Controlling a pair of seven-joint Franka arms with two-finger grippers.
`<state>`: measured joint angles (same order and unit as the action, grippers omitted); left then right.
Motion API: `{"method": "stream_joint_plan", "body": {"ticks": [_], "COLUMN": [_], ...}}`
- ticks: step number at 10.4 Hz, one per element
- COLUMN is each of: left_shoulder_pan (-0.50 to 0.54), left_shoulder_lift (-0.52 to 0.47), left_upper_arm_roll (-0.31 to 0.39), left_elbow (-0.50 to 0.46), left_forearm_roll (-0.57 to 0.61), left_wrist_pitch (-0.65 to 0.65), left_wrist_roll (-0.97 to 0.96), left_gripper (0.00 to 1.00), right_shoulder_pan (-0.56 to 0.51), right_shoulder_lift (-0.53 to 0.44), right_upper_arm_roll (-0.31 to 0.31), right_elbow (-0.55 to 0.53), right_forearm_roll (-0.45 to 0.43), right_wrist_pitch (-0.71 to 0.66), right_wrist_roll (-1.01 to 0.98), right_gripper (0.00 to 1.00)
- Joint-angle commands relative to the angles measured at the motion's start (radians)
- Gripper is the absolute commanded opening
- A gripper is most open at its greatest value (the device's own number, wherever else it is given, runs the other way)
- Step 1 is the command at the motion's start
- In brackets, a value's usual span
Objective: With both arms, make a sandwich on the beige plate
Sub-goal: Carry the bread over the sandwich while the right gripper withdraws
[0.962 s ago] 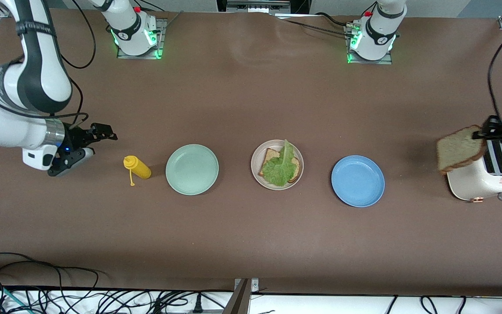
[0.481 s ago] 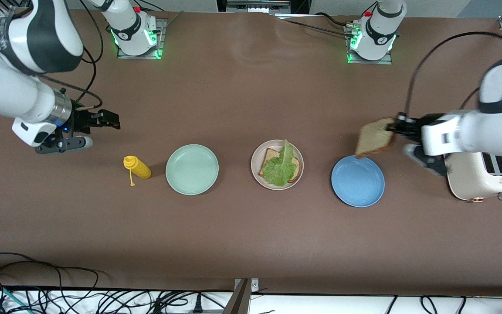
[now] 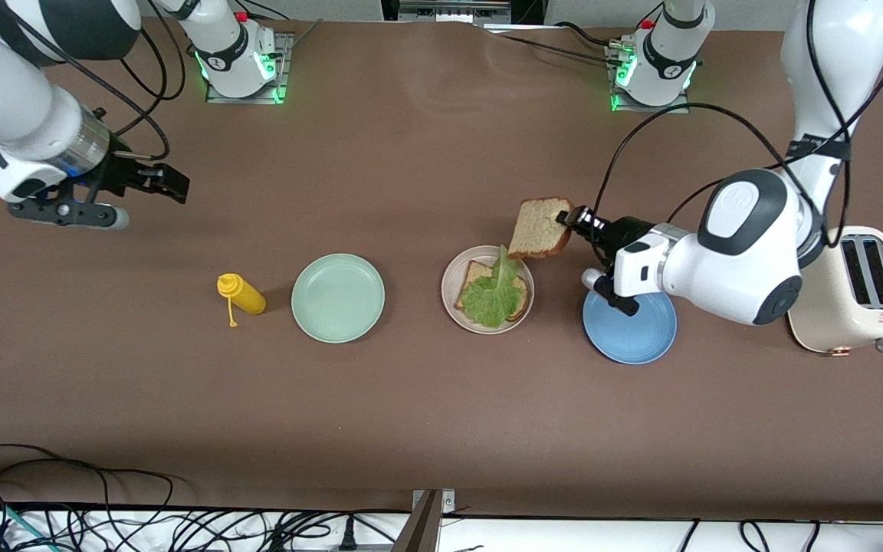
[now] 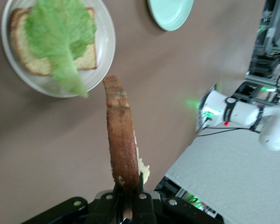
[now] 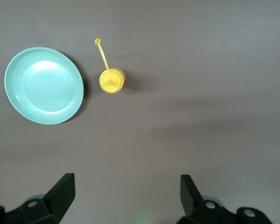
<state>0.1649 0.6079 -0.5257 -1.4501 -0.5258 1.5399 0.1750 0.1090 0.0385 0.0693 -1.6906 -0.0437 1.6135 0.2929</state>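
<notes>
Brown bread slice (image 3: 539,228): pinched by one edge in the left hand (image 3: 569,218), fingers clamped together on it; slice hangs tilted in the air at centre frame, just over the upper rim of the beige plate.
Beige plate (image 3: 449,300): centre of the front view, between the mint plate (image 3: 338,297) and the blue plate (image 3: 630,326), which the left arm partly covers.
On the plate: bottom slice (image 3: 475,273) with a lettuce leaf (image 3: 494,294) on top; leaf tip sticks out past the crust toward the upper edge of the plate.
Sandwich status: two of three layers down, top slice not yet placed, by my read.
Step in hand: cap the lettuce with the held slice.
How to do it well: bring the slice over plate centre, roll the wrist so it lies flat, square its edges to the bottom slice, lower until it rests on the leaf, only then let go.
Risk: releasing while tilted would likely drop it on edge and drag the leaf off; grip is on one edge only, so keep moves slow.
Left wrist view: slice (image 4: 121,140) seen edge-on, plate with bread and leaf (image 4: 60,37) off to one side, so not yet centred.
Right hand (image 3: 156,181): fingers apart, nothing in them, waiting over bare worktop (image 3: 411,414) at upper left of frame.
Yellow bottle (image 3: 241,294): beside the mint plate, not needed for this step.
Toaster (image 3: 855,295): right edge of frame.
</notes>
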Motion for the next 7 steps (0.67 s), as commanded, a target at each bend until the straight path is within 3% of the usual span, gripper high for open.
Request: {"method": "stream_joint_plan", "body": {"ticks": [1, 3, 5, 7], "left_shoulder_pan": [-0.068, -0.085, -0.068, -0.061], "left_shoulder_lift": [0.082, 0.127, 0.202, 0.24], "left_upper_arm_roll": [0.003, 0.004, 0.009, 0.024], "left_elbow": [0.046, 0.043, 0.043, 0.042], "left_forearm_roll": [-0.045, -0.048, -0.1, -0.105], "left_wrist_pitch": [0.083, 0.181, 0.19, 0.192], "left_wrist_roll": [0.004, 0.047, 0.16, 0.286], "left_gripper": [0.0, 0.0, 0.0, 0.0], "right_shoulder_pan": [-0.113, -0.185, -0.264, -0.262], "right_shoulder_lift": [0.006, 0.001, -0.02, -0.025], "right_upper_arm_roll": [0.03, 0.094, 0.182, 0.188], "right_elbow": [0.032, 0.029, 0.019, 0.02], "right_forearm_roll": [-0.013, -0.013, -0.008, -0.007], "right_wrist_pitch": [-0.023, -0.02, -0.006, -0.02], "right_wrist_roll": [0.003, 0.003, 0.005, 0.002], "right_gripper": [1.0, 1.0, 1.0, 1.0]}}
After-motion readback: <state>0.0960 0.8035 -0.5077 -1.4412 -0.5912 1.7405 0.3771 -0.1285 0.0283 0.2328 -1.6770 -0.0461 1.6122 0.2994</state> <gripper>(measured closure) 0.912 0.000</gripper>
